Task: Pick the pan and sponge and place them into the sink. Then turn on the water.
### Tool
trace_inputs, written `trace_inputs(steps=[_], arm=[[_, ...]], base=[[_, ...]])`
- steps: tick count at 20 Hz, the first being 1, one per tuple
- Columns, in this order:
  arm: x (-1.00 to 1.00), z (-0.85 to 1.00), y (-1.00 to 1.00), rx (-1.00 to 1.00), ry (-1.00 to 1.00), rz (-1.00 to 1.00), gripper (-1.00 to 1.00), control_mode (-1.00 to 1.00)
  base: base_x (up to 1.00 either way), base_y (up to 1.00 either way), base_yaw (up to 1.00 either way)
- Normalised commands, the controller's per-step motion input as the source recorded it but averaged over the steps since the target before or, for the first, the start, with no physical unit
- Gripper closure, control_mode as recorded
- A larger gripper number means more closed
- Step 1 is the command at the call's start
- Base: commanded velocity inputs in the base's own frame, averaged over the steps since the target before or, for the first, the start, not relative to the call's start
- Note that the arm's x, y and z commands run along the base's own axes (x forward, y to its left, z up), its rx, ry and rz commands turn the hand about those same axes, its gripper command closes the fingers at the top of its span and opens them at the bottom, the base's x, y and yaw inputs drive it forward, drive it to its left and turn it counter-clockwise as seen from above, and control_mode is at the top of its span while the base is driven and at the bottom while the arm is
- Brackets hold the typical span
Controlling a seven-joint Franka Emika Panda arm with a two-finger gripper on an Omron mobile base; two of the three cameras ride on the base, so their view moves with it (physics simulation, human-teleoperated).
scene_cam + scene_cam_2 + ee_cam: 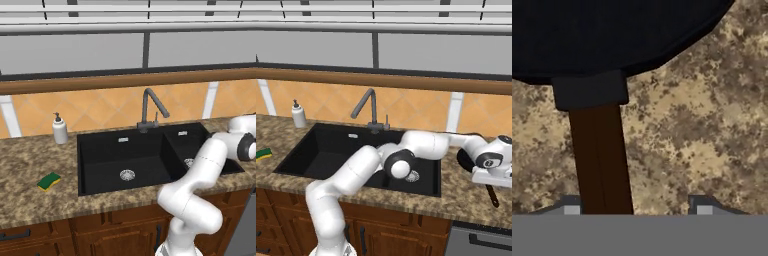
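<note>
Brown pan handle (602,160) runs up between the fingertips (571,206), hugging one, other still apart from it: fingers part-open around it, not gripping yet. Gripper (634,207) sits low over the granite counter (687,135). Handle's long axis leads straight away from the fingers to the black pan (612,35) just beyond. Nothing in sink (100,165) yet; sponge (48,181) on counter far off, faucet (150,107) dry. All steps left, imo.

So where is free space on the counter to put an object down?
Free: the granite between the soap dispenser and the sponge, left of the sink. Both basins lie bare. Crowded: right of the sink, where the gripper straddles the pan handle.
</note>
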Motion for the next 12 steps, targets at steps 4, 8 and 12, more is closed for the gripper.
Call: trace_inputs(steps=[4,8,12], arm=[[0.2,-0.01,0.12,0.0,0.03,0.0,1.0,-1.0],[0.14,-0.11,0.54,-0.01,0.09,0.02,1.0,-1.0],[-0.13,-0.01,0.92,-0.06,0.0,0.02,1.0,-1.0]], base=[[0.0,0.0,0.0],[0.0,0.0,0.0],[0.0,0.0,0.0]])
